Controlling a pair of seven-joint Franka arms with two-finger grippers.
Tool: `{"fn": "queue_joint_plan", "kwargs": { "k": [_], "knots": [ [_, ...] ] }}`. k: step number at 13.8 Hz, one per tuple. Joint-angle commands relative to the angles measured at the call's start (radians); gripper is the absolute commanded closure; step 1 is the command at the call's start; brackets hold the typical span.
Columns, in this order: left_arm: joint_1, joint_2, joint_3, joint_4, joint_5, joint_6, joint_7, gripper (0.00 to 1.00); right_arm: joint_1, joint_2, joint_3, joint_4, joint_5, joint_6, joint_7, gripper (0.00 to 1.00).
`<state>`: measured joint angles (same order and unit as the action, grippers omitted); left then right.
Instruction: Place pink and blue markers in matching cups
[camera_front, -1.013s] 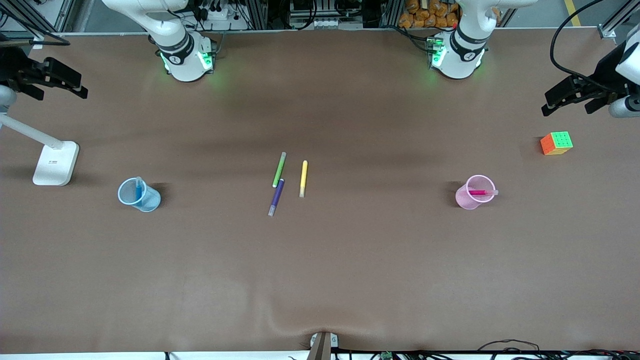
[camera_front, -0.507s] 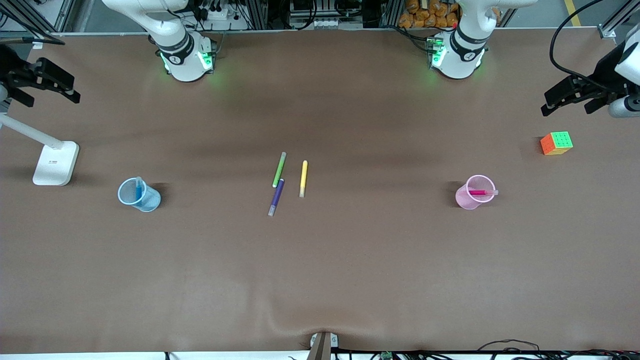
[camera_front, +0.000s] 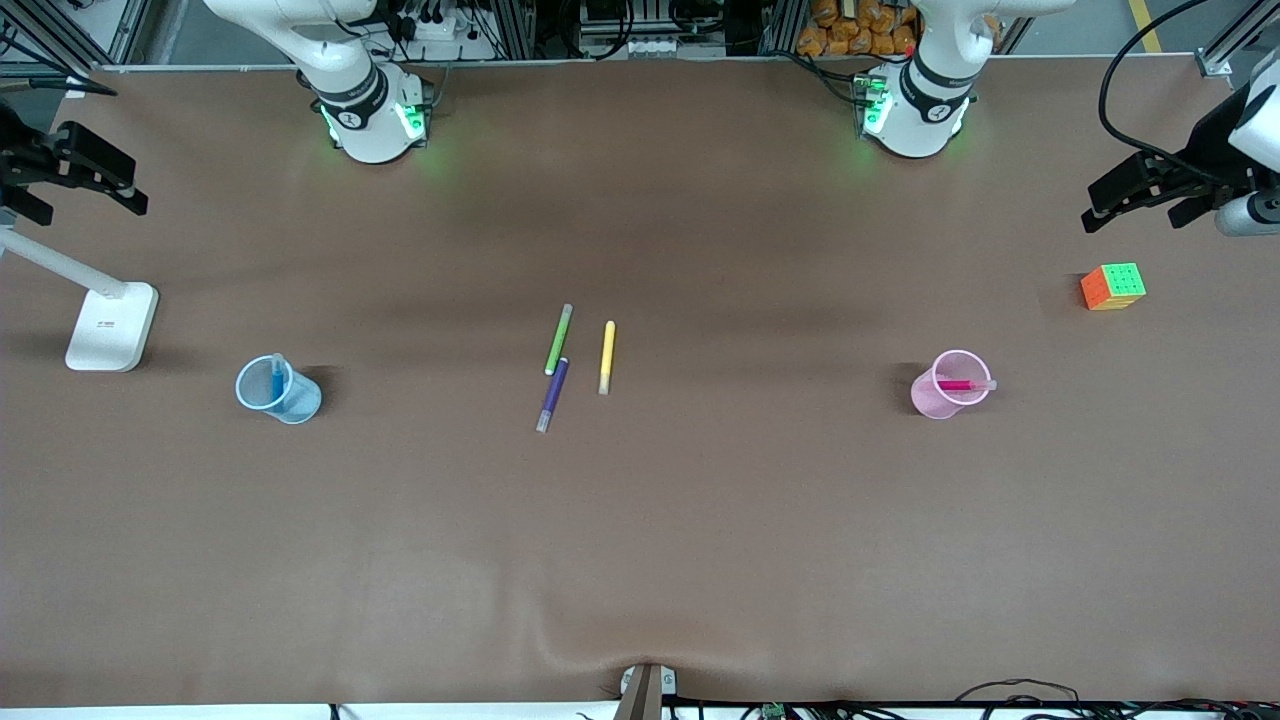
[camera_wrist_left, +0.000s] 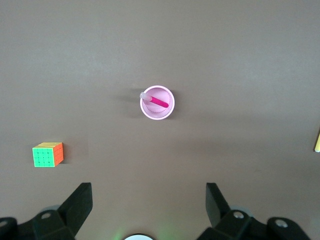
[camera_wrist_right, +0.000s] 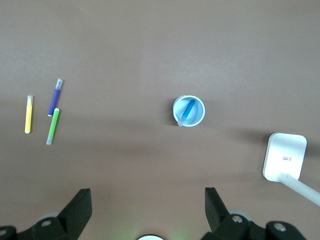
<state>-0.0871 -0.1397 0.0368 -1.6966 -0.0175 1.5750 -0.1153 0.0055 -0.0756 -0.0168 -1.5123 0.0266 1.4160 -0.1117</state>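
High over the left arm's end of the table, the left gripper (camera_front: 1140, 190) hangs with its fingers spread wide and nothing between them; its wrist view looks straight down on the pink cup (camera_wrist_left: 157, 102), where the pink marker (camera_wrist_left: 156, 100) leans inside, pale cap up against the rim. Over the table's other end the right gripper (camera_front: 95, 170) is likewise splayed and empty, above the white lamp base (camera_front: 112, 326). Its wrist view shows the blue cup (camera_wrist_right: 189, 111) with the blue marker (camera_wrist_right: 186, 112) standing in it.

Between the cups, mid-table, lie the green pen (camera_front: 559, 339), purple pen (camera_front: 552, 394) and yellow pen (camera_front: 606, 357), none of which belongs in a cup. A colour cube (camera_front: 1113, 286) sits near the left arm's end.

Judging by this layout, both placements look done, and the step in hand is clearing away. Done well, that means keeping both grippers high and wide of the cups so neither light cup is tipped, and leaving the three spare pens untouched.
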Motion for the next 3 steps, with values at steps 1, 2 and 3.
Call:
{"fn": "queue_joint_plan", "kwargs": {
  "k": [1,2,3],
  "knots": [
    [-0.006,0.006,0.002,0.018,0.018,-0.010,0.011,0.00,-0.004,0.042,0.001,0.050,-0.017,-0.008,-0.019,0.00],
    [-0.006,0.006,0.002,0.018,0.018,-0.010,0.013,0.00,-0.001,0.046,0.003,0.069,-0.017,-0.009,-0.019,0.00],
    [-0.008,0.006,0.002,0.017,0.018,-0.010,0.011,0.00,-0.002,0.046,0.001,0.069,-0.014,-0.009,-0.020,0.00]
  ]
}}
